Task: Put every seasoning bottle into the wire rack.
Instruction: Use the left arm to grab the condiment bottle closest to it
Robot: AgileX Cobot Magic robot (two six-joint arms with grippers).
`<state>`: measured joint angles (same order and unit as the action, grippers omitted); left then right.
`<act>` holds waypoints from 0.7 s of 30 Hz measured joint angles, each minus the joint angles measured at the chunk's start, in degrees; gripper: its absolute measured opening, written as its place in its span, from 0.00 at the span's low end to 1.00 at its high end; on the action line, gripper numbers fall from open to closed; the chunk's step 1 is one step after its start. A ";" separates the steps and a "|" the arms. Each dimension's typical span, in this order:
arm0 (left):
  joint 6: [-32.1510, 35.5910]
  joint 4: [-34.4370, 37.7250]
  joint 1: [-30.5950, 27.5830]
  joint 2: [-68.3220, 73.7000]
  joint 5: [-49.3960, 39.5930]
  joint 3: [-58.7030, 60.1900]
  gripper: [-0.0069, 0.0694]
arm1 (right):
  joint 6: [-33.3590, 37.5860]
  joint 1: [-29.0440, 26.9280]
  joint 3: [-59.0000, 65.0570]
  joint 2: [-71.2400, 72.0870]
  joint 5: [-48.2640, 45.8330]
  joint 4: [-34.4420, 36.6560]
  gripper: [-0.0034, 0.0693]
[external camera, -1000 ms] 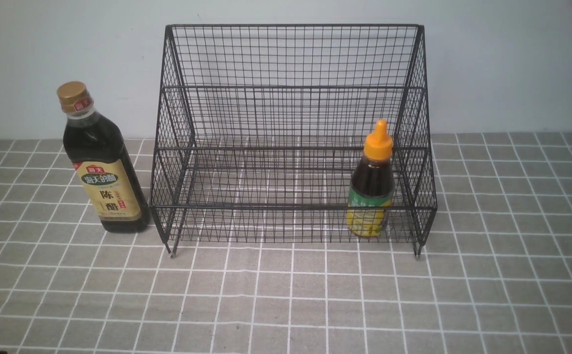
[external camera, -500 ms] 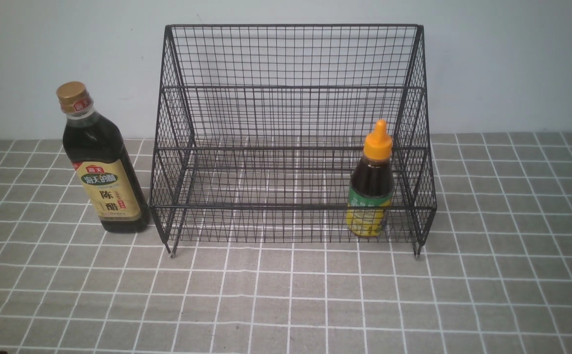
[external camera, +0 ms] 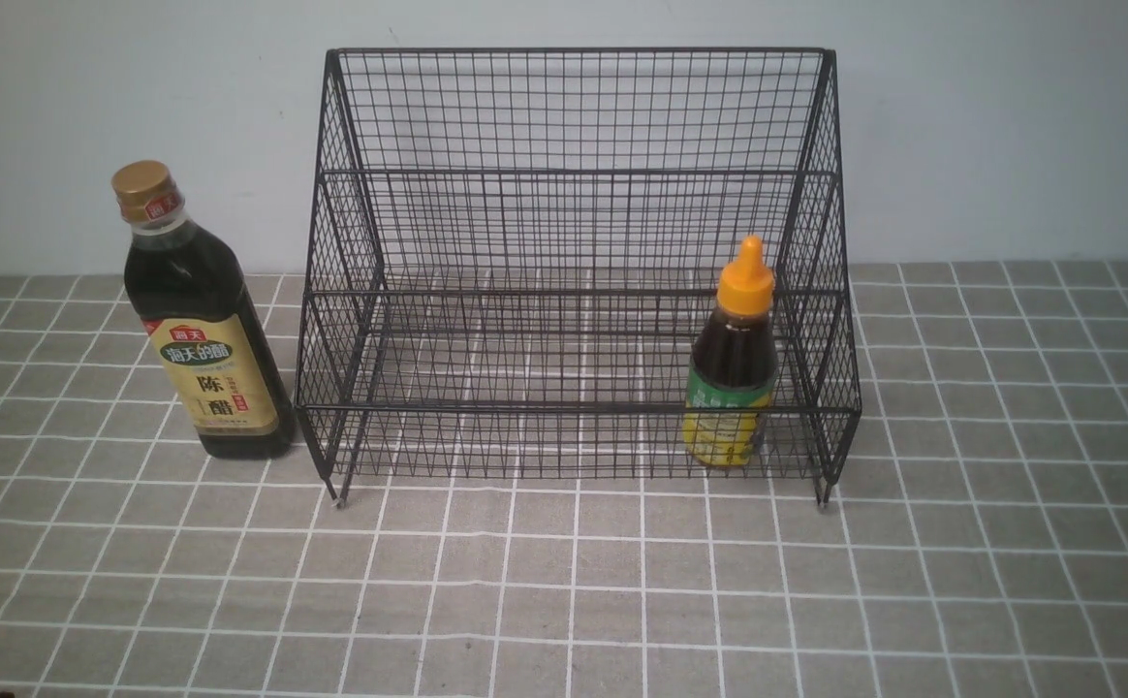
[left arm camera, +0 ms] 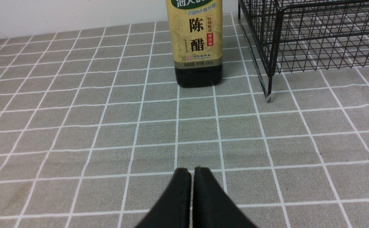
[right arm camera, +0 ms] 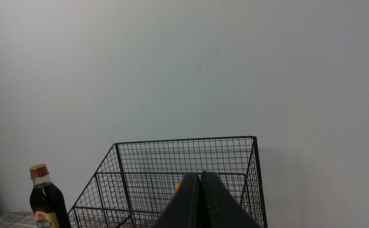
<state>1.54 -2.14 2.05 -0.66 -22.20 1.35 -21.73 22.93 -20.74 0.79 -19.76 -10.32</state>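
The black wire rack (external camera: 574,116) stands at the back middle of the tiled table. The short bottle with the orange nozzle cap (external camera: 732,364) stands upright inside the rack's lower tier at its right end. The tall bottle with the gold cap (external camera: 198,320) stands upright on the table just left of the rack. Neither gripper shows in the front view. My left gripper (left arm camera: 192,171) is shut and empty, low over the tiles, a few tiles short of the tall bottle (left arm camera: 198,47). My right gripper (right arm camera: 200,174) is shut and empty, raised in front of the rack (right arm camera: 184,158); it hides all of the short bottle but a sliver of its cap (right arm camera: 177,187).
A plain pale wall (external camera: 1010,126) rises right behind the rack. The grey tiled cloth (external camera: 574,601) covers the table in front of and beside the rack. The rack's front left foot (left arm camera: 268,96) stands close to the right of the tall bottle.
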 joint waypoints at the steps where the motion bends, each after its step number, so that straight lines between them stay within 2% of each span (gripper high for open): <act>1: 0.00 0.00 0.00 0.00 0.00 0.00 0.08 | 0.00 0.00 0.00 0.00 -0.19 -0.02 0.03; 9: 0.00 0.00 0.00 0.00 0.00 0.00 0.08 | 3.92 0.00 0.43 0.00 -1.44 -1.01 0.03; 13: 0.00 0.00 0.00 0.00 0.00 0.00 0.08 | 10.48 0.00 0.46 0.00 -1.22 3.42 0.03; 17: 0.00 0.00 0.00 0.00 0.00 0.00 0.08 | 20.22 0.00 0.46 0.00 -1.06 11.43 0.03; 21: 0.00 0.00 0.00 0.00 0.00 0.00 0.08 | 23.74 0.00 0.50 0.00 -1.53 13.69 0.03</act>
<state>1.54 -2.14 2.05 -0.66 -22.20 1.35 2.00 22.93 -20.25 0.79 -21.29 3.37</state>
